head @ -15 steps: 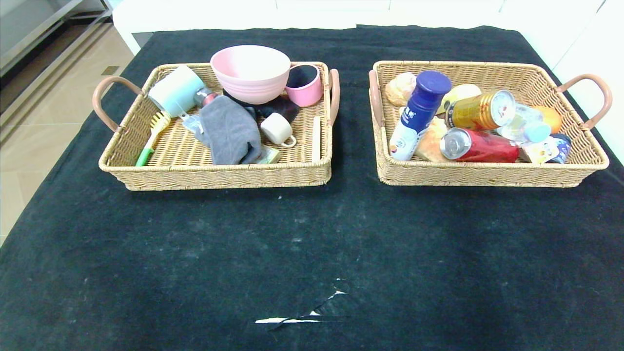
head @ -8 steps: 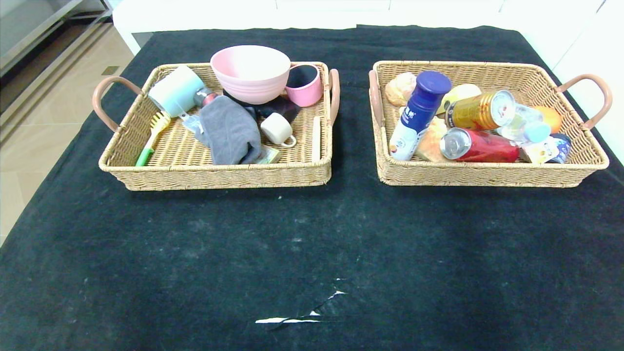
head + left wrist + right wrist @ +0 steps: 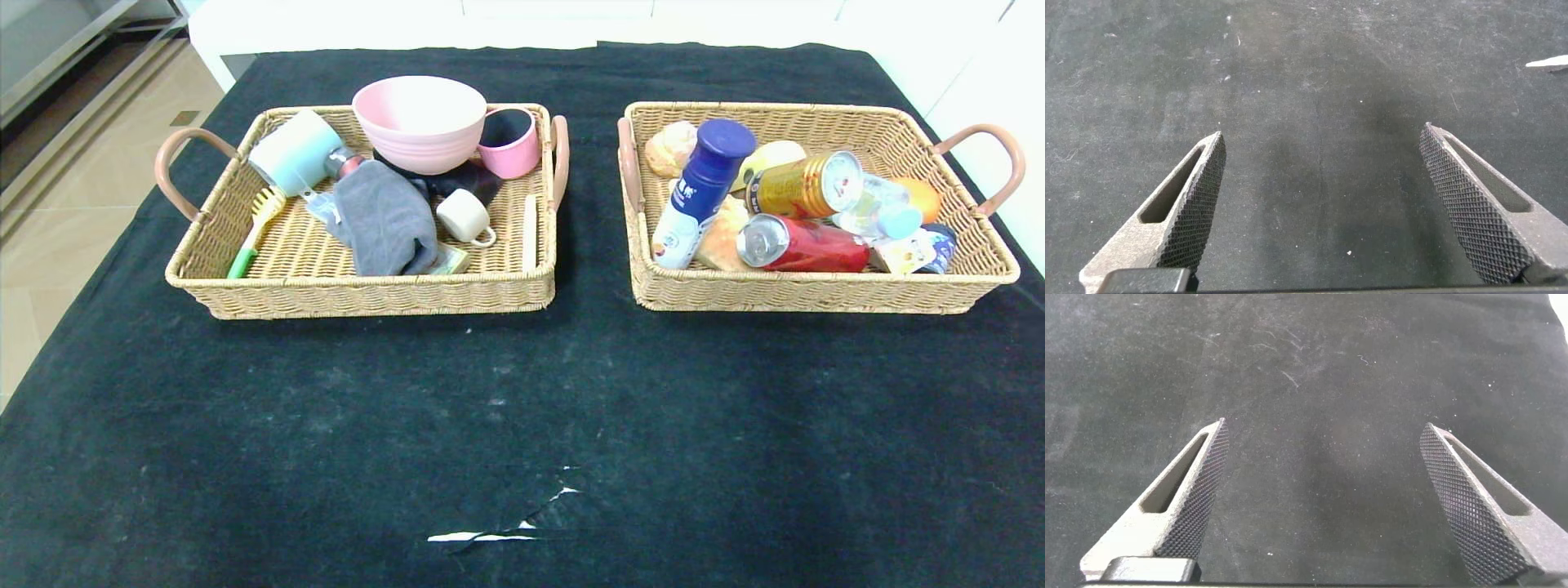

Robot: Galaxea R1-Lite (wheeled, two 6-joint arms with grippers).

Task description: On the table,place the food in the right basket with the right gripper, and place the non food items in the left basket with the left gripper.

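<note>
Nothing is shifting between the earlier head views and this one: both baskets and everything in them are sitting exactly as before.

Neither arm is showing in the head view. The left hand (image 3: 1323,208) and the right hand (image 3: 1323,502) are appearing only in their own wrist views, each hanging above bare dark tabletop (image 3: 522,392) with its textured fingers (image 3: 1196,204) spread wide and gripping nothing.

The left basket (image 3: 359,298) is holding the non-food items: a pink bowl (image 3: 420,122) partly covering a pink cup (image 3: 510,143), a pale blue cup (image 3: 294,151) lying on its side, a grey cloth (image 3: 384,216) hiding whatever lies under it, a small cream cup (image 3: 464,216) and a green-handled brush (image 3: 255,233).

The right basket (image 3: 816,298) is holding the food, piled so that items are overlapping: a blue-capped bottle (image 3: 698,192) leaning against the rim, a gold can (image 3: 804,186), a red can (image 3: 800,245), a bread roll (image 3: 669,147) and an orange item (image 3: 922,196) mostly hidden behind a clear bottle (image 3: 878,208).

A pale tear (image 3: 498,531) is marking the tabletop near the front edge.
</note>
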